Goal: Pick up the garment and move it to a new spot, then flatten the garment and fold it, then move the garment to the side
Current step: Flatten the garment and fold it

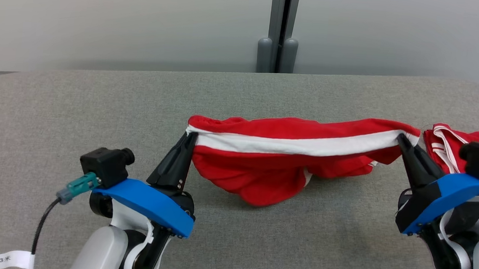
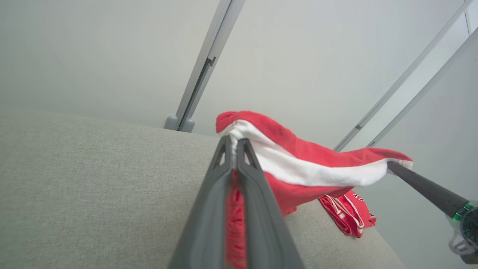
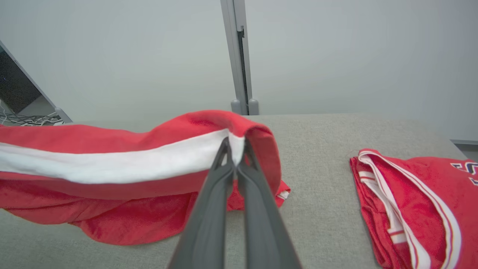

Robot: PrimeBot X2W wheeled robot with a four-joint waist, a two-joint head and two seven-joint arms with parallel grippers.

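Note:
The garment (image 1: 288, 159) is red with a white band along its upper edge. It hangs stretched between my two grippers above the grey table (image 1: 97, 112), its lower folds sagging onto the cloth surface. My left gripper (image 1: 191, 134) is shut on the band's left end (image 2: 234, 140). My right gripper (image 1: 400, 137) is shut on the band's right end (image 3: 235, 144). In the left wrist view the right gripper (image 2: 390, 164) comes in from the right, pinching the garment (image 2: 317, 164).
A second red garment (image 1: 454, 141) with white stripes lies folded at the table's right edge (image 3: 414, 201). A grey wall with a vertical post (image 1: 279, 27) stands behind the table. Open table surface spreads left and in front.

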